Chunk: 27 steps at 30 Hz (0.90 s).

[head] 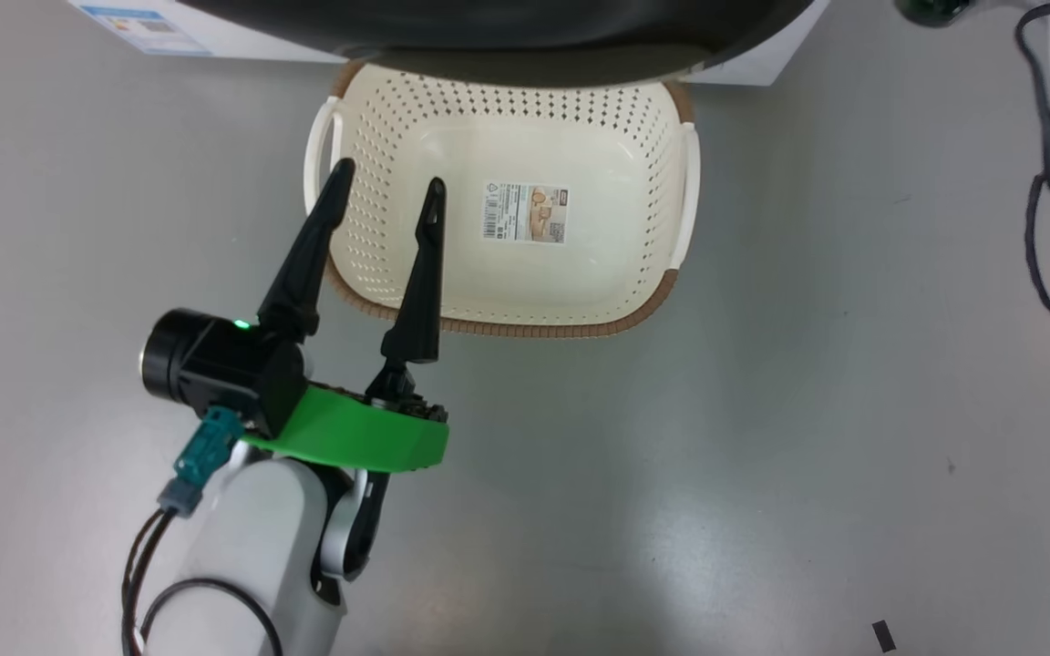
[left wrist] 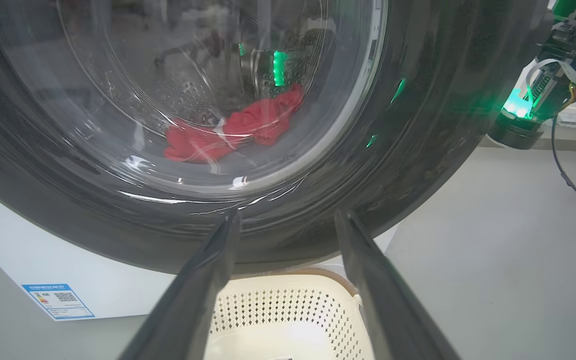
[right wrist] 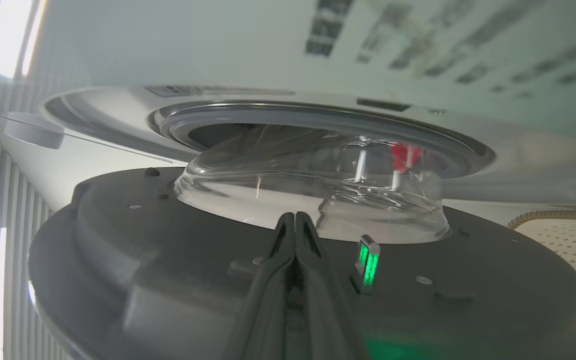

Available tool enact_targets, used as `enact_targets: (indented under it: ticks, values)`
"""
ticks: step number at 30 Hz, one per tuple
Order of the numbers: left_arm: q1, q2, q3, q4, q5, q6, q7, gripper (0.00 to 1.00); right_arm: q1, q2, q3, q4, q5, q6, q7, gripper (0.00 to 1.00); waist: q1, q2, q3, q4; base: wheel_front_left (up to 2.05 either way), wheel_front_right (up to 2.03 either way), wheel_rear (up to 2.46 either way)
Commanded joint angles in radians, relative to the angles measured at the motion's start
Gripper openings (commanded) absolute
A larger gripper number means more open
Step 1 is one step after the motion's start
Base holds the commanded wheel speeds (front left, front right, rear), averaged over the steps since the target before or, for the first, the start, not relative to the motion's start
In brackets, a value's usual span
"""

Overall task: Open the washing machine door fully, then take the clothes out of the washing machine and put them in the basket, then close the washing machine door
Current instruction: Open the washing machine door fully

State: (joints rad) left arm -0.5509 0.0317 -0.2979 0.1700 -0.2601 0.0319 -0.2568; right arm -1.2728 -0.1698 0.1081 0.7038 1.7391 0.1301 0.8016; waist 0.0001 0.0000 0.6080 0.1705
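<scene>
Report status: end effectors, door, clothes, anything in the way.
Left end effector open over empty basket. Right end effector shut at inner face of door, ajar. Clothes inside washing machine. Door overhangs basket's far edge.

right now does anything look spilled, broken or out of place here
Nothing spilled or damaged. The washing machine door is only ajar, its glass bowl partly out of the opening; the clothes lie in the drum, and the basket sits empty with its far edge under the door.
</scene>
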Motion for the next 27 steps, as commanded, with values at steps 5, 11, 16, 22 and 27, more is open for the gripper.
enact_targets:
  ticks: [5, 11, 16, 22, 27]
  values:
    - [0.005, 0.018, 0.043, -0.015, 0.000, 0.001, -0.005, 1.00, 0.041, 0.049, 0.027, -0.026, -0.026, 0.001, 0.026, 0.00, 0.0000, 0.0000, -0.018, -0.021, 0.00, 0.00, 0.00]
    - [0.007, 0.018, 0.051, -0.012, 0.001, -0.001, -0.005, 1.00, 0.070, 0.066, 0.043, -0.014, -0.030, 0.001, 0.055, 0.00, 0.0000, 0.0000, -0.036, -0.036, 0.00, 0.00, 0.00]
    - [0.014, 0.018, 0.053, -0.010, 0.002, -0.002, -0.005, 1.00, 0.093, 0.086, 0.061, -0.007, -0.032, 0.001, 0.071, 0.00, 0.0000, 0.0000, -0.055, -0.049, 0.00, 0.00, 0.00]
    - [0.029, 0.018, 0.062, -0.002, 0.009, -0.007, -0.005, 1.00, 0.119, 0.103, 0.076, -0.001, -0.044, 0.001, 0.063, 0.00, 0.0000, 0.0000, -0.086, -0.064, 0.00, 0.00, 0.00]
    - [0.038, 0.018, 0.074, -0.003, 0.012, -0.009, -0.005, 1.00, 0.134, 0.101, 0.079, -0.007, -0.104, 0.001, -0.019, 1.00, 0.0000, 0.0000, -0.096, -0.074, 0.00, 0.00, 0.00]
